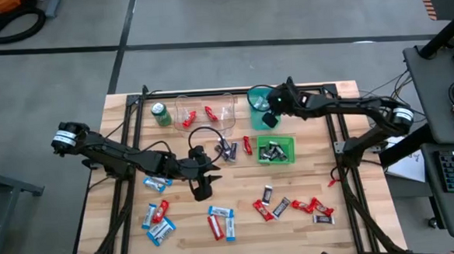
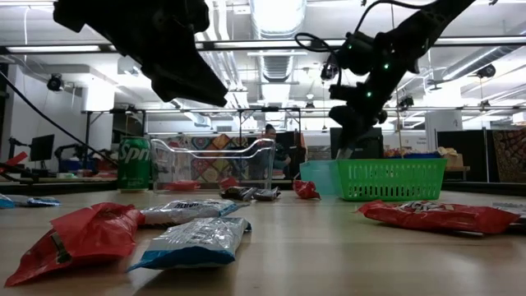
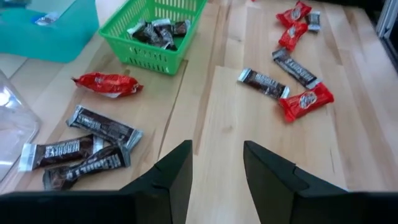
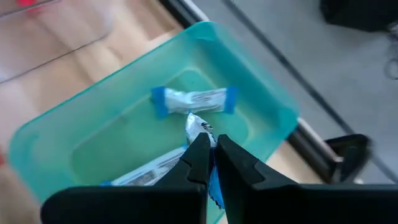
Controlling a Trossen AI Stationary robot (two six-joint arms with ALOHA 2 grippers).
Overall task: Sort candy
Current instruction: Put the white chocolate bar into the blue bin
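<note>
Right gripper [image 4: 210,148] over teal bin [image 4: 261,81], jaws pinched on a blue-and-white bar's [image 4: 200,129] crimped end; left gripper [image 3: 216,163] parted, empty, near green basket [image 3: 138,59]; candy judged light, crinkly, slippery—grab mid-wrapper.

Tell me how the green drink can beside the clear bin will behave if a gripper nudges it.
The green can stands upright, tall for its base, so a high push would probably tip it. Once down, its round body would likely roll. Its smooth wall looks slippery to pinch.
</note>
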